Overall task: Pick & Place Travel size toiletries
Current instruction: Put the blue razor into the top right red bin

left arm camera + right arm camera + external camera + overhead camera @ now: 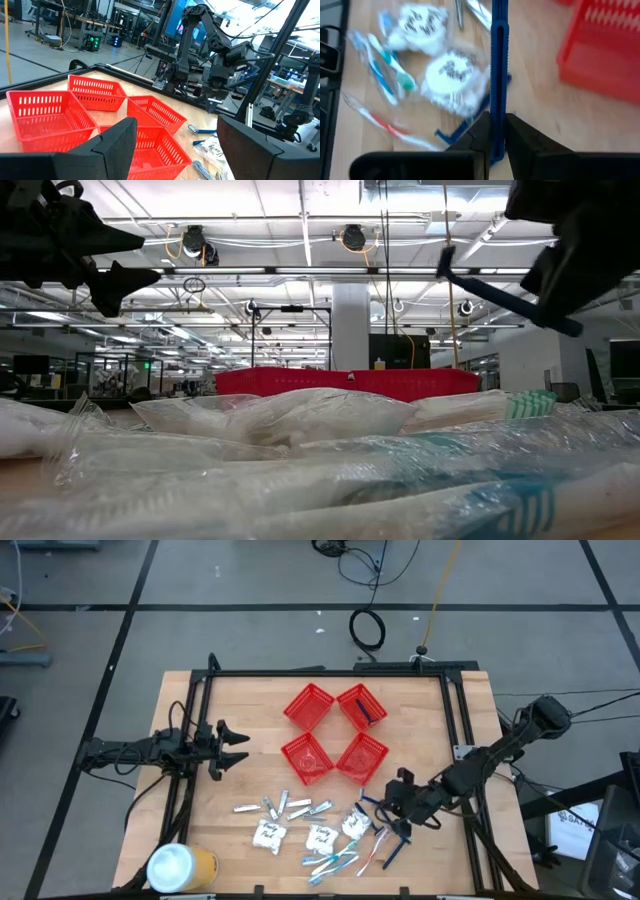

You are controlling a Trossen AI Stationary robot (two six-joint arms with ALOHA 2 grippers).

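Now the right gripper [498, 131] pinches a dark blue razor [498, 60] by its handle, above the toiletry pile. Carry it level to the red mesh basket [361, 756] just ahead, releasing only inside. The left gripper [232, 746] waits spread, well apart.

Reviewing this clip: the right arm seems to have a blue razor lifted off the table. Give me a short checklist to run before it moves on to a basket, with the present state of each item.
1. Grip: right end effector shut on the blue razor, handle pinched between the fingers: ok.
2. Razor lifted off the pile of sachets and toothbrushes: ok, the low view shows it in the air.
3. Nothing else dragged up with it: cannot tell; another blue razor lies right beneath.
4. Target: red mesh basket already holds a blue razor, with room left: ok.
5. Left end effector open, waiting at the table's left, away from the baskets: ok.
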